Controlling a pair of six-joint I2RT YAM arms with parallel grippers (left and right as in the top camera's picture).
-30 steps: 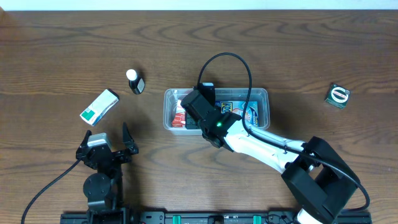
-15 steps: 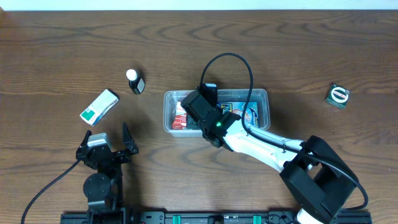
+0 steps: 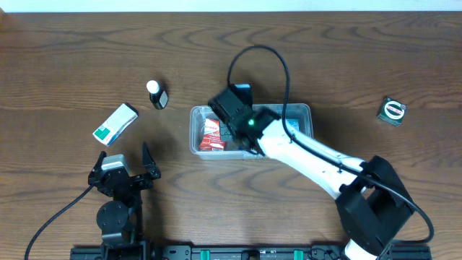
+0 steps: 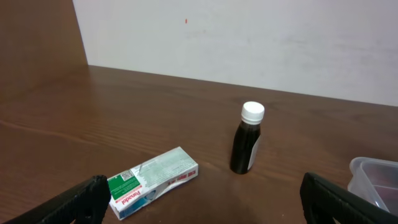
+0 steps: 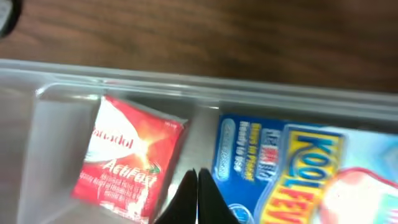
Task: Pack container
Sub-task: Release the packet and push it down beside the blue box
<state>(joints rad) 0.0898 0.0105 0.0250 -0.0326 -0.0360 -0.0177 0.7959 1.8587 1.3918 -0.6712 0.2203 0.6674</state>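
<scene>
Packing looks partway: clear rectangular plastic tub point(image 3: 195, 131), mid-counter point(image 3: 72, 58), holds a red sachet point(image 3: 211, 134) and blue packet point(image 5: 280, 168). White-green carton point(image 3: 115, 123), dark white-capped bottle point(image 3: 157, 94) and small green square box point(image 3: 393, 110) remain outside. Right hand point(image 5: 198, 186), pinched together and empty, hovers over the tub; left hand point(image 3: 123, 165) gapes wide.

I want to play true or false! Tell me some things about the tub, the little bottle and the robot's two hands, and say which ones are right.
1. The red packet is inside the container. True.
2. The dark bottle with the white cap lies on its side. False: it stands upright on the table.
3. The left hand holds the green-and-white box. False: that hand is open and empty, and the box lies on the table apart from it.
4. The right hand is over the container with its fingers shut. True.
</scene>
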